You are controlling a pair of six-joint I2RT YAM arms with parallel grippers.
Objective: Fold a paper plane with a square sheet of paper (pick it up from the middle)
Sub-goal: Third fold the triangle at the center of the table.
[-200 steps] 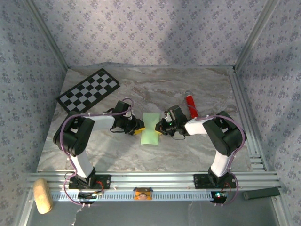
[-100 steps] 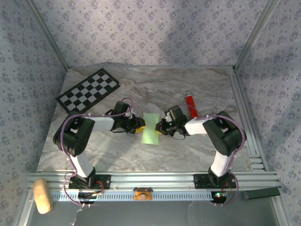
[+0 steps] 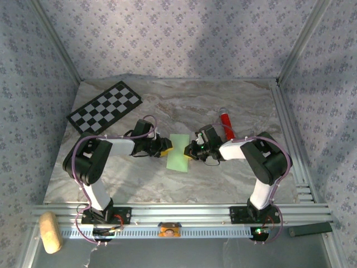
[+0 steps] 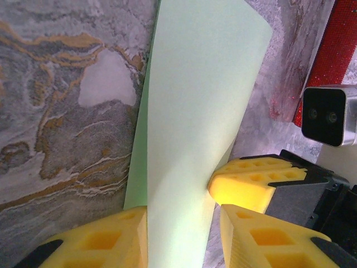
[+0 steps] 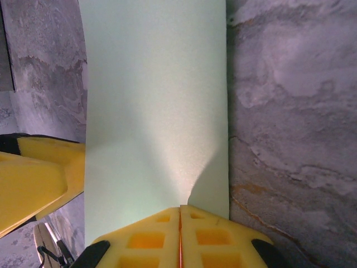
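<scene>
My right claw [image 5: 179, 209] is pinching the square sheet of paper [image 5: 156, 111] mid-edge, nearest the red tube [image 3: 226, 124]; left claw [image 4: 184, 209] is straddling it, open. Flimsy, bowing: hold mid-edge.

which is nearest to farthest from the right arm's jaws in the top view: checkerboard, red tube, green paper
1. green paper, pinched in the right jaws
2. red tube, behind, to the right
3. checkerboard, far back left

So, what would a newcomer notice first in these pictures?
A light green sheet of paper at the centre of the table, pinched at its edge by the right fingers, with the left fingers astride it. A checkerboard lies back left, a red tube right of centre.
</scene>
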